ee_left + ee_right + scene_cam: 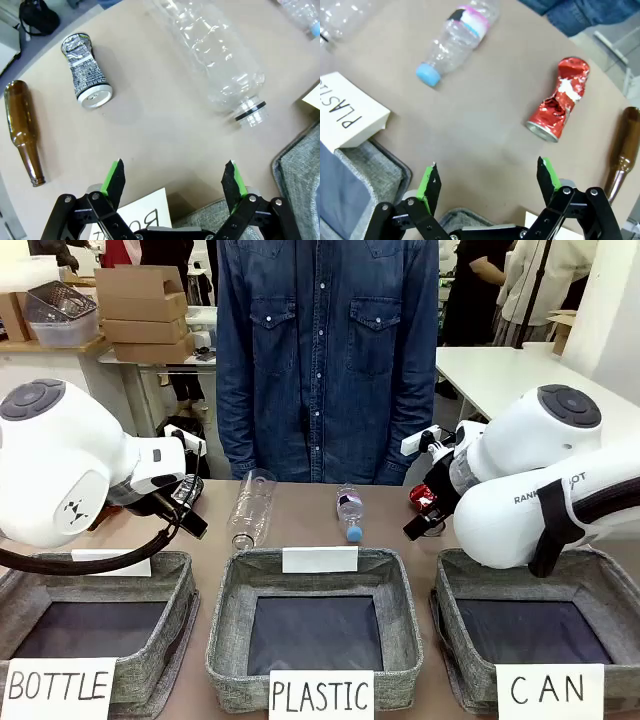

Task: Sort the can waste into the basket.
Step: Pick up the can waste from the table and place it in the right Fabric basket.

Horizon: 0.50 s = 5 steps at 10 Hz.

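Observation:
A dented shiny red can (559, 100) lies on its side on the brown table, a little ahead and to the right of my right gripper (487, 182), which is open with nothing between its fingers. The red can (422, 497) peeks out behind my right arm. A crushed silver can with dark print (86, 71) lies ahead and to the left of my open, empty left gripper (173, 180). The grey basket (600, 575) signed "CAN" stands at the near right, below my right arm.
Like baskets signed "PLASTIC" (400, 585) and "BOTTLE" (170, 575) stand beside it. A large clear bottle (215, 55) and a small blue-capped bottle (455, 42) lie mid-table. Brown glass bottles (22, 130) (622, 145) lie near each can. A person (325, 360) stands at the far edge.

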### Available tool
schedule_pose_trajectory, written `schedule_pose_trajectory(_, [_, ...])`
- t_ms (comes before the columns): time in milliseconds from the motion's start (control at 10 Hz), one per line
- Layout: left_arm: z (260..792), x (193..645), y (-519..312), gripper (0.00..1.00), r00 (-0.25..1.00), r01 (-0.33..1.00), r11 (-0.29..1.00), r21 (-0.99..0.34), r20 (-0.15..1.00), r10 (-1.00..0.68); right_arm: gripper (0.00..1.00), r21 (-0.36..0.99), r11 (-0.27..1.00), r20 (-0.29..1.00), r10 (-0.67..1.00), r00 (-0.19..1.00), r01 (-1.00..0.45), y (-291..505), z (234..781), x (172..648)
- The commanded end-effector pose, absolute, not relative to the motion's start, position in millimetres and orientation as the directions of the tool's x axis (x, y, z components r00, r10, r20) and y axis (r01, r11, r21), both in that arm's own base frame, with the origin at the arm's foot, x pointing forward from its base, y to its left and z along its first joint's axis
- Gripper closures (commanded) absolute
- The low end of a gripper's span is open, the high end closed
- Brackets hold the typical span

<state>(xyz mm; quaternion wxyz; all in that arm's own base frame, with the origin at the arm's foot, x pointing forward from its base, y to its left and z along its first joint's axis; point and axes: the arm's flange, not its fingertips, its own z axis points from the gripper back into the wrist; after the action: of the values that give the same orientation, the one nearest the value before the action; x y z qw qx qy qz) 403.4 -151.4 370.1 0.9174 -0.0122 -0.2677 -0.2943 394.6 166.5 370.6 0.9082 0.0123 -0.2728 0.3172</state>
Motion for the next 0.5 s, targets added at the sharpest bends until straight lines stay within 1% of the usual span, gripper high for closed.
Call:
schedule_pose_trajectory(0, [370.1, 403.4, -151.4, 0.0, 0.683, 0.547, 0.826, 0.135, 0.498, -0.533, 0.0, -0.151, 0.798, 0.504, 0.569, 0.65, -0.583, 166.5, 370.6, 394.6])
schedule_pose_trajectory(400, [370.1, 403.4, -151.4, 0.0, 0.683, 0.547, 0.826, 0.135, 0.498, -0.533, 0.0, -0.151, 0.798, 0.504, 0.569, 0.65, -0.583, 166.5, 370.6, 394.6])
